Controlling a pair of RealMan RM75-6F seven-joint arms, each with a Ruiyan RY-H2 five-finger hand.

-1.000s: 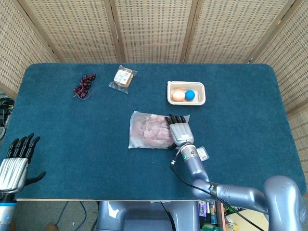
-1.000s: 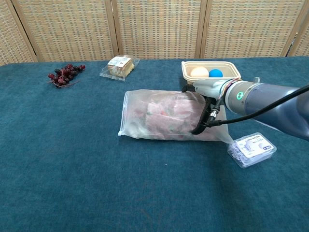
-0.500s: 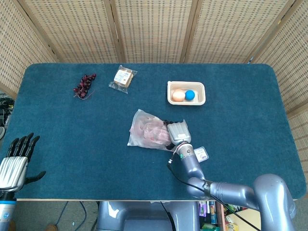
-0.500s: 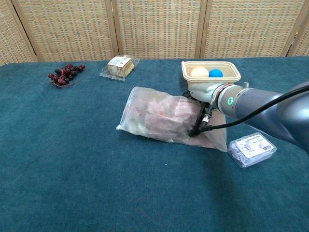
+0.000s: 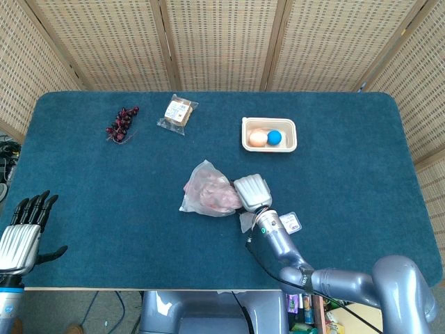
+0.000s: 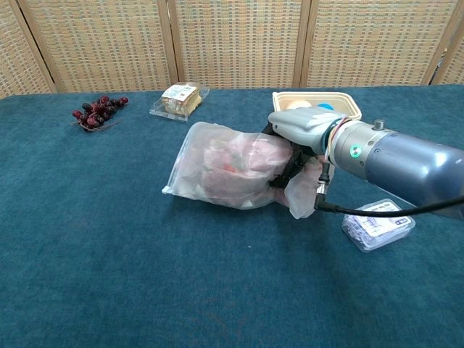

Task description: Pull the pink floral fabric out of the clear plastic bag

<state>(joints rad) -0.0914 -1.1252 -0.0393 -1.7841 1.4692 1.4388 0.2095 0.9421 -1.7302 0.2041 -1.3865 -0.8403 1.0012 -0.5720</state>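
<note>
Item: clear plastic bag [image 6: 217, 170] holding the pink floral fabric [image 6: 239, 161], near the middle of the table [image 5: 348, 202]. The bag's zip end rests on the cloth towards the robot's left; its closed end is bunched and raised at the right hand [image 6: 301, 130]. Long axis runs left to right across the table, sloping up to that hand.

Right hand: fingers [image 6: 284, 168] curled down around the gathered closed end of the bag, gripping plastic and, by the look of it, fabric beneath (how much of the fabric itself is caught cannot be told through the film). A loose flap of plastic hangs below the wrist.

Left hand [image 5: 22, 233]: at the near left edge of the table, well apart from the bag, fingers spread, holding nothing.

Governing relation: the fabric lies to the left of the right hand's fingers, inside the bag; the right hand is much the nearer. Nothing pins the zip end, so a pull to the right would likely drag bag and fabric together.

Change: half a second ago the bag lay flatter and longer; it is now crumpled shorter, its right end lifted. The left hand is unmoved.

Also present: tray [image 5: 288, 145] with two balls, small clear box [image 6: 378, 225], wrapped snack [image 5: 178, 112], dark berries [image 5: 122, 124].
</note>
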